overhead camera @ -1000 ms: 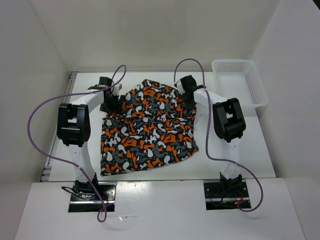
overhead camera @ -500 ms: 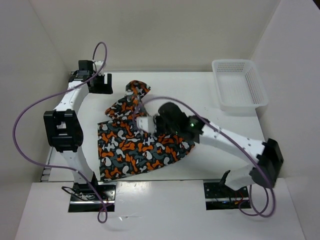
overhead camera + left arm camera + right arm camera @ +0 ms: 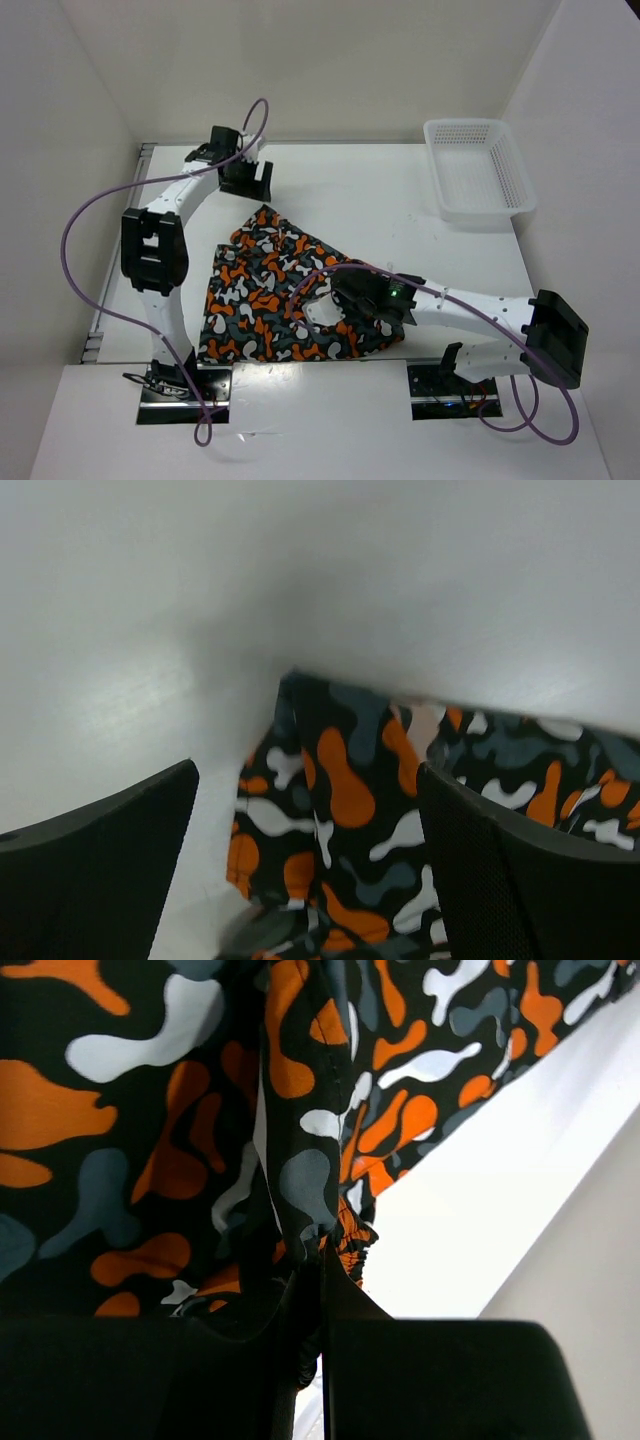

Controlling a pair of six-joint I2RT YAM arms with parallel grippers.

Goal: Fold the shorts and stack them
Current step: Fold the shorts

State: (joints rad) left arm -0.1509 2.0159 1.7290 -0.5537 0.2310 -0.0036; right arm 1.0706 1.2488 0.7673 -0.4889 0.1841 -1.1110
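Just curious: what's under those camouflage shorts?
Only white table shows around the shorts; anything beneath is covered. The right end effector pinches one fold.

Even, diffuse light from above fills the top view: the white table point(image 3: 350, 190) and the walls point(image 3: 330, 70) read bright without blowing out, and the arms throw only faint, soft-edged shadows. That frame is sharp throughout, with little bending at its edges. The left wrist view is dimmer and greyer. A soft shadow pools on the table beside the shorts point(image 3: 350, 810), and the left gripper's fingers point(image 3: 90, 870) are dark and blurred. In the right wrist view the print is fairly crisp, the right gripper point(image 3: 318, 1270) is a black featureless mass, and the table strip glares near white.
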